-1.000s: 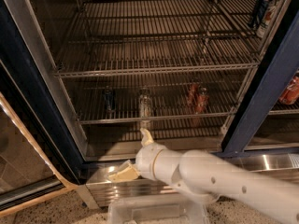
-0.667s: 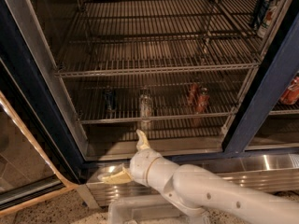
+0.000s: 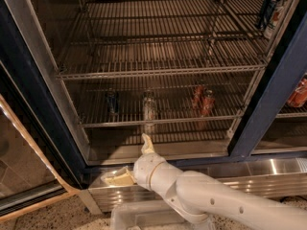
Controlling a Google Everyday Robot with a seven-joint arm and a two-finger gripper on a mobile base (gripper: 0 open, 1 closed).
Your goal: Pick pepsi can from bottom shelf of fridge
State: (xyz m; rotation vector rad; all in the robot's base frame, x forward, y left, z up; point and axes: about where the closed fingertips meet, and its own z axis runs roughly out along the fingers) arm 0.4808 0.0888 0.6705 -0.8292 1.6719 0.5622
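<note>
The pepsi can (image 3: 112, 101) is small and dark blue. It stands upright at the left of the bottom shelf (image 3: 177, 120) inside the fridge (image 3: 268, 104). A clear bottle-like container (image 3: 149, 107) stands at the middle of the same shelf, and red cans (image 3: 202, 99) stand to the right. My gripper (image 3: 146, 143) points up at the fridge's lower front edge, just below the shelf rail and under the clear container. It is to the right of and below the pepsi can and touches nothing. My white arm (image 3: 211, 200) reaches in from the lower right.
A wider wire rack (image 3: 158, 56) above holds cans at its far right (image 3: 271, 6). A red can (image 3: 298, 93) sits behind the blue post on the right. The open glass door (image 3: 24, 143) stands at the left. The steel base panel (image 3: 273, 169) runs below.
My arm has swung lower and leftward across the bottom of the view. The gripper tip has stayed nearly in place below the shelf rail. The cans have not moved.
</note>
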